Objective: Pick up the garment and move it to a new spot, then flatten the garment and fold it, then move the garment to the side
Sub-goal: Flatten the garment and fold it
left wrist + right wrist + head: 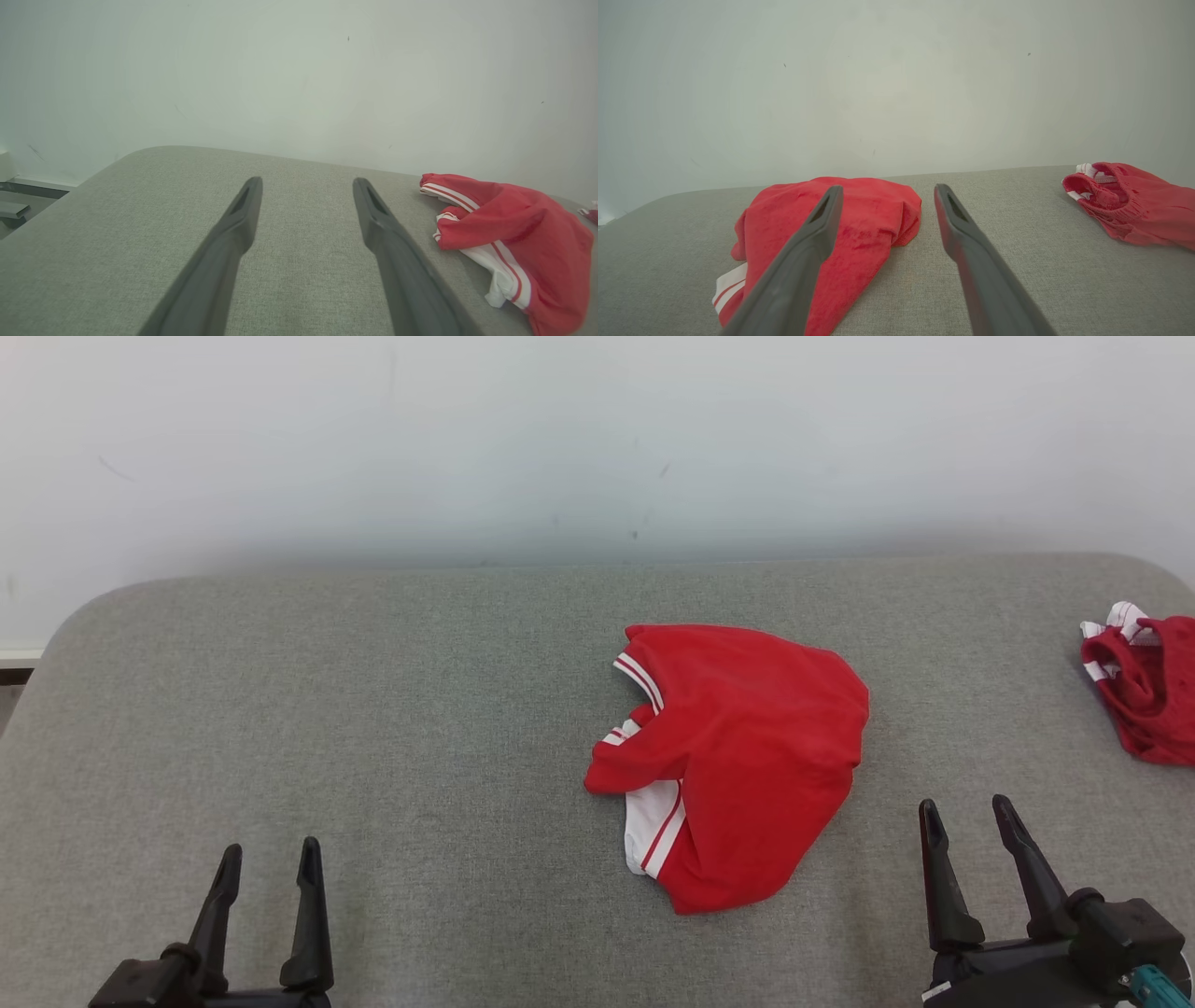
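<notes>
Left gripper (271, 847) and right gripper (964, 803) hang low at the near edge of the grey table (373, 709), fingers spread, holding nothing. The crumpled red garment (747, 756) with white stripes lies mid-table, near the right gripper, just ahead and to its left, and well apart from the left gripper. Another red piece (1148, 691), possibly shorts, lies at the table's right edge.

Black left end effector (271, 847), right end effector (964, 803), long tapered fingers (943, 882)
</notes>
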Motion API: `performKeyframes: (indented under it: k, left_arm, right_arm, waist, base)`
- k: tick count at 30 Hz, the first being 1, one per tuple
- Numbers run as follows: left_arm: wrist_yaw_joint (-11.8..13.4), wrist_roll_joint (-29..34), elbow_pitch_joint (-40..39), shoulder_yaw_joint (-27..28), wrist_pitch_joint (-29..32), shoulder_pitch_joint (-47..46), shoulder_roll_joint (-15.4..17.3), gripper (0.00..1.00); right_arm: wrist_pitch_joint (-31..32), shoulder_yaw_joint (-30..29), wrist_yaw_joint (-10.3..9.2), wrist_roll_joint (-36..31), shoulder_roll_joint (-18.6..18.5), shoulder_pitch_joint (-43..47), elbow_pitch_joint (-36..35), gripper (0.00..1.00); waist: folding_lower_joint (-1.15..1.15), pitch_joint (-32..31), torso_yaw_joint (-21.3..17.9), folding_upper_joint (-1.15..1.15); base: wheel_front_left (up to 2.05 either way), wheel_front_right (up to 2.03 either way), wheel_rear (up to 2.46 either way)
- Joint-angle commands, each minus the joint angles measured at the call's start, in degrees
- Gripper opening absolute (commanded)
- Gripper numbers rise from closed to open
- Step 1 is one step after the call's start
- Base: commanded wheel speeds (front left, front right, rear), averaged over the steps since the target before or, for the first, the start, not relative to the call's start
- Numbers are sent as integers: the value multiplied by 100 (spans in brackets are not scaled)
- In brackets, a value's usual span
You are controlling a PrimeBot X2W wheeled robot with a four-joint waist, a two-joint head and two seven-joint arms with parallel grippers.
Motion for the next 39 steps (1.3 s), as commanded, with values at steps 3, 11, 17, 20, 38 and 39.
performKeyframes:
  k: [3, 11, 17, 20, 38, 39]
  left_arm:
    - [-49, 63, 26, 54, -2, -20, -38, 100]
    - [-78, 130, 44, 100, -2, -32, -81, 100]
    - [-114, 177, 70, 143, -2, -49, -111, 100]
    - [-133, 192, 88, 164, -2, -54, -126, 100]
    - [-263, 453, 410, -457, -2, -597, -147, 100]
    - [-281, 458, 464, -535, -2, -690, -143, 100]
  right_arm:
    - [-13, 14, -15, 28, -29, 13, 10, 100]
    - [-18, 18, -15, 28, -37, -2, 14, 100]
    - [-27, 26, -15, 11, -43, -12, 25, 100]
    - [-29, 29, -15, 4, -47, -10, 31, 100]
    - [-35, 107, -15, 68, -71, -143, 84, 100]
    - [-38, 122, -15, 77, -70, -178, 88, 100]
  waist:
    - [0, 5, -2, 0]
    - [0, 28, -12, 0]
    - [0, 31, -15, 0]
    - [0, 28, -16, 0]
    - [0, 198, -179, 0]
    - [0, 228, -217, 0]
  base:
    - [0, 0, 0]
    - [0, 0, 0]
    - [0, 0, 0]
    - [0, 0, 0]
    - [0, 0, 0]
    - [0, 0, 0]
